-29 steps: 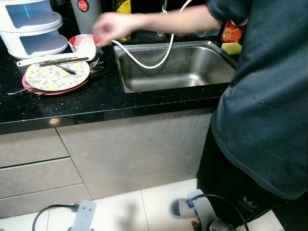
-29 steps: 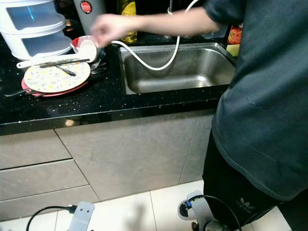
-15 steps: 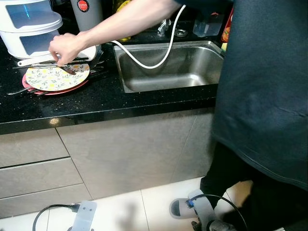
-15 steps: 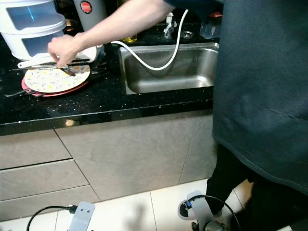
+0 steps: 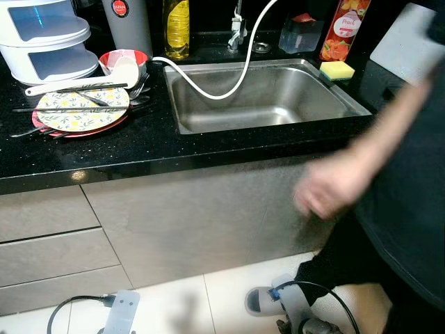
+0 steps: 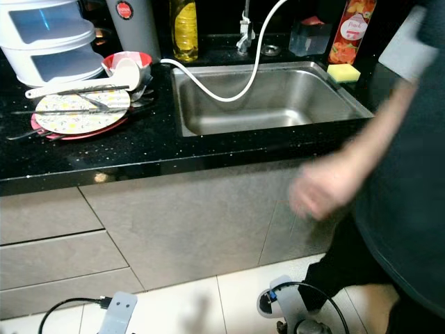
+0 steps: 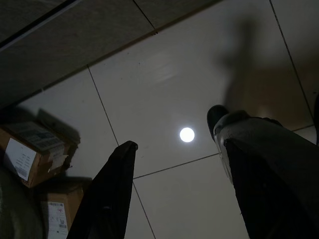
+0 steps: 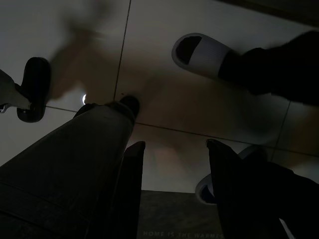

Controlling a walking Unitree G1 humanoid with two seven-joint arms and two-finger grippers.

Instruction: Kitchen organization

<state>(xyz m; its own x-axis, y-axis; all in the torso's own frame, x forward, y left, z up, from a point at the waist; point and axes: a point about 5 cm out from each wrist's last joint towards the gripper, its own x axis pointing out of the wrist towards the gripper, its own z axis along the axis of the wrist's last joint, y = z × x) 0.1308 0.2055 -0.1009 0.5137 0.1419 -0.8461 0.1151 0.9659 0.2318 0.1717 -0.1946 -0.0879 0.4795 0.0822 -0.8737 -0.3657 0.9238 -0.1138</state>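
- Robot stands facing the counter (image 5: 139,142) w/ both arms hanging idle; no handling in progress, so judged a pre-work phase.
- Left gripper (image 7: 174,199): pointed at floor tiles, fingers spread wide, nothing between them. Cardboard boxes (image 7: 30,159) lie on the floor beside it.
- Right gripper (image 8: 174,189): also aimed at the floor, fingers apart, empty. A white slipper (image 8: 204,52) and dark trouser leg are near it, so a person stands close on the robot's right.
- Person's hand (image 5: 327,188) is blurred in front of the cabinet face, below counter edge, well apart from the dishes; appears empty.
- Task items sit left of the sink (image 5: 264,97): floral plate (image 5: 80,111) stacked on a red plate, utensils laid across and under it, white ladle (image 5: 83,80) resting over the far rim w/ its bowl against a red-rimmed bowl (image 5: 122,59). Looks like a drying/waiting pile, not sorted.
- White stacked container (image 5: 45,38) stands behind the plates, at counter's left end.
- White hose (image 5: 222,87) droops from tap into basin, prob. for rinsing; basin holds no dishes.
- Bottles and yellow sponge (image 5: 337,69) line the sink's back and right rim, within reach for washing.
- Risk, as judged: person close by; any arm lift needs clearance.
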